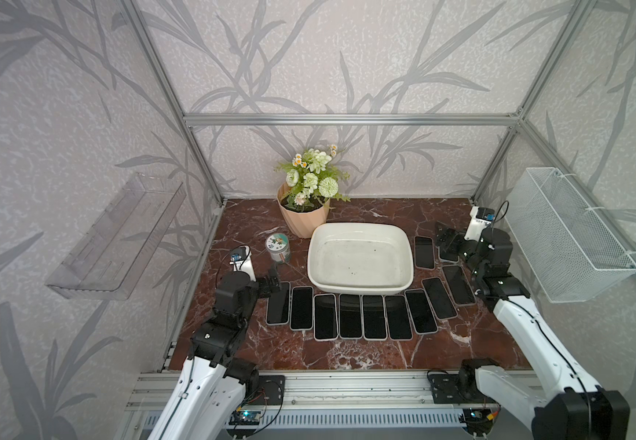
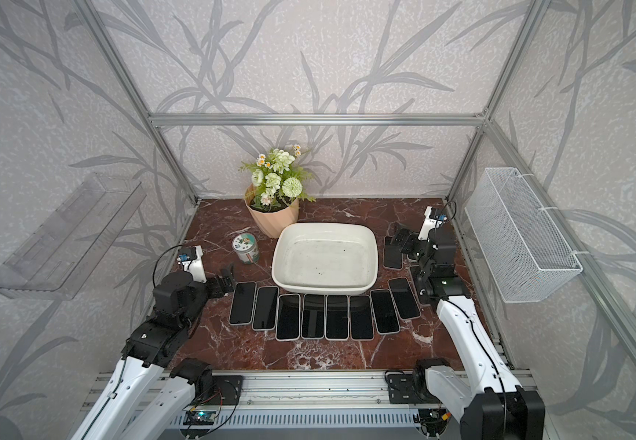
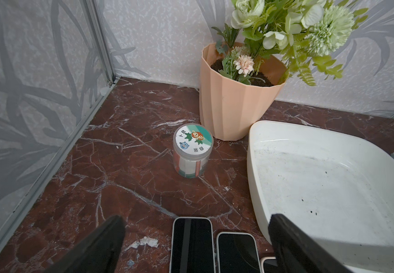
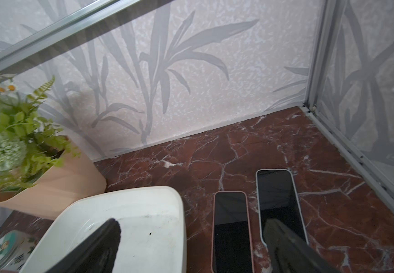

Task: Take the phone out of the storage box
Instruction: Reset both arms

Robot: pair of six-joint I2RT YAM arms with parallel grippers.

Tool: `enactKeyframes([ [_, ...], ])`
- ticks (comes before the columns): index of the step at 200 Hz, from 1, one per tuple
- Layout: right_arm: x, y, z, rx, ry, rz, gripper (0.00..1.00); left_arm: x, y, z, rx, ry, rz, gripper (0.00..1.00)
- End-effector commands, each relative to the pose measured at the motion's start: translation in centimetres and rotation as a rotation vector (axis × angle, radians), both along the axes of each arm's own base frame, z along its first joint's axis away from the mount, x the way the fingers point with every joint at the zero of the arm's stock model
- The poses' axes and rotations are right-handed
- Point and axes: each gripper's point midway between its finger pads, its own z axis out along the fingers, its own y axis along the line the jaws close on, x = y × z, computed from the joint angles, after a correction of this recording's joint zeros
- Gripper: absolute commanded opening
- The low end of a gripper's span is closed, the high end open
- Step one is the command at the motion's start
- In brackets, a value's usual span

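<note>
The left claw (image 3: 196,219) is spread wide and empty, poised over the end of a row of phones (image 3: 191,245). The right claw (image 4: 192,222) is spread wide and empty too, with one finger above the tub (image 4: 148,224) and the other above a phone. There is one white tub, mid-table, and its floor shows only dark specks. I count eleven phones, one half hidden by the right arm. All lie flat on the marble table (image 1: 309,354), curving round the tub's near and right sides. Beyond them are one jar (image 1: 278,248), one flowerpot (image 1: 303,223), one clear wall tray (image 1: 118,244) and one wire basket (image 1: 564,244).
</note>
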Motion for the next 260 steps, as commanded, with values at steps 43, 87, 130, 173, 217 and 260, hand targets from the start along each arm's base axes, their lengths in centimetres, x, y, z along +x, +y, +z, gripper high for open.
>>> enactKeyframes([
  [43,1.0,-2.2,-9.5,-0.239,0.09,-0.035,0.99,0.9,1.3,-0.3,0.101,-0.033,0.045,1.0],
  [87,1.5,-3.2,-13.7,-0.293,0.082,-0.082,0.99,2.0,1.6,-2.5,0.145,-0.018,0.061,1.0],
  [130,1.2,-3.5,-15.8,-0.3,-0.009,-0.109,0.99,3.7,1.7,-3.2,0.16,-0.046,0.055,1.0],
  [173,1.5,-2.9,-16.2,-0.306,0.013,-0.071,0.99,5.4,2.3,-4.4,0.2,-0.032,0.059,1.0],
  [217,1.9,-2.8,-16.4,-0.307,0.036,-0.058,0.99,7.5,3.3,-8.1,0.301,0.017,0.036,1.0],
  [260,1.9,-2.8,-16.4,-0.308,0.037,-0.057,0.99,11.6,2.2,-10.2,0.258,-0.001,-0.038,1.0],
])
